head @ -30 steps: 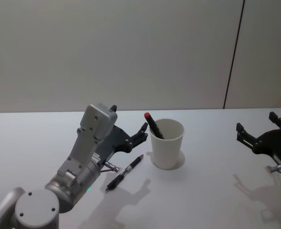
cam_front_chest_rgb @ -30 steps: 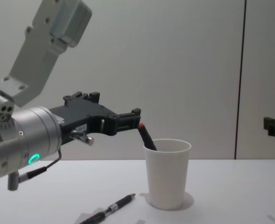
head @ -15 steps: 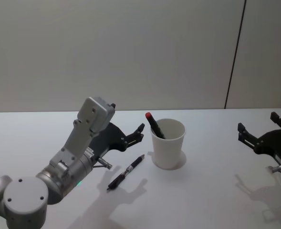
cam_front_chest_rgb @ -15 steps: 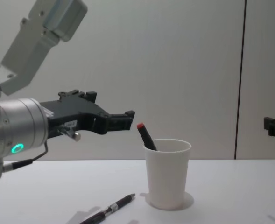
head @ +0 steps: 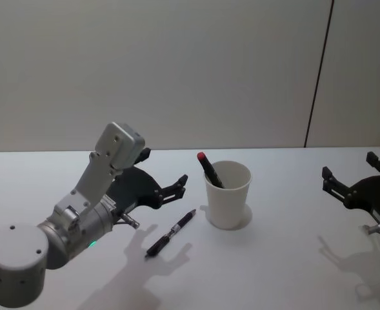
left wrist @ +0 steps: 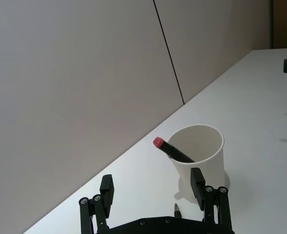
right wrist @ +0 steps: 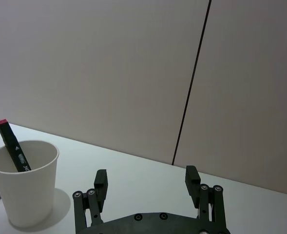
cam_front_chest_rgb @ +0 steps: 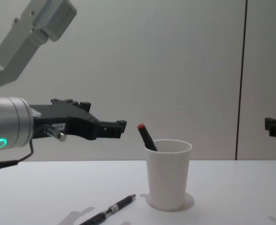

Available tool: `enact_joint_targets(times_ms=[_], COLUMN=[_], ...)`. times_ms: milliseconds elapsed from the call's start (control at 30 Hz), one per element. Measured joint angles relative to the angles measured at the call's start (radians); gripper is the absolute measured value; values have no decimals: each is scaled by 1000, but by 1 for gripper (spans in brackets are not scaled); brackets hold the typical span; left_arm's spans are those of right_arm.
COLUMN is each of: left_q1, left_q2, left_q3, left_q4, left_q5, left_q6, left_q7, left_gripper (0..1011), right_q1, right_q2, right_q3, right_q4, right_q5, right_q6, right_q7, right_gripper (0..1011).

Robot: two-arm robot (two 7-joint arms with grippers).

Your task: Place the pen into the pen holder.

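Note:
The pen holder (head: 228, 201) is a white paper cup standing mid-table, also seen in the chest view (cam_front_chest_rgb: 167, 173). A black pen with a red cap (head: 208, 169) leans inside it, its cap above the rim (cam_front_chest_rgb: 141, 127). A slim black pen (head: 171, 232) lies flat on the table just left of the cup. My left gripper (head: 177, 187) hangs open and empty in the air left of the cup, pointing at it (left wrist: 152, 184). Parked open at the right edge is my right gripper (head: 348, 165).
The white table (head: 273, 271) runs up to a plain wall with a dark vertical seam (head: 317, 71). The left arm's grey body (head: 67, 226) occupies the near left of the table.
My left gripper has drawn back to the left, away from the cup's rim, still open. The red-capped pen stays in the cup and the slim pen has not moved.

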Motion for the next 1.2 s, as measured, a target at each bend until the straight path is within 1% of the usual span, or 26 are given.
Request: enact_joint_targets(times_ms=[267, 433, 667, 867, 1067, 1200], left_q1=[-19, -31, -46, -62, -82, -92], left_q2=[3, -1, -10, -17, -28, -35], left_q3=[-11, -13, -11, -7, -2, 0], left_q4=[13, 23, 35, 46, 59, 66], left_q5=[-30, -36, -35, -26, -8, -2], left_q6=[59, 89, 122, 158, 212, 245], left_q7=[-50, -76, -104, -126, -147, -151], left_gripper=[1004, 1004, 1004, 1004, 1004, 1004], right_q1=[0, 0, 0, 0, 0, 0], right_q2=[0, 0, 0, 0, 0, 0], right_q3=[0, 0, 0, 0, 0, 0], right_q4=[0, 0, 0, 0, 0, 0], right_q5=[0, 0, 0, 0, 0, 0], right_q6=[0, 0, 0, 0, 0, 0], right_q7=[0, 0, 0, 0, 0, 0], right_gripper=[1002, 1002, 1002, 1002, 1002, 1002])
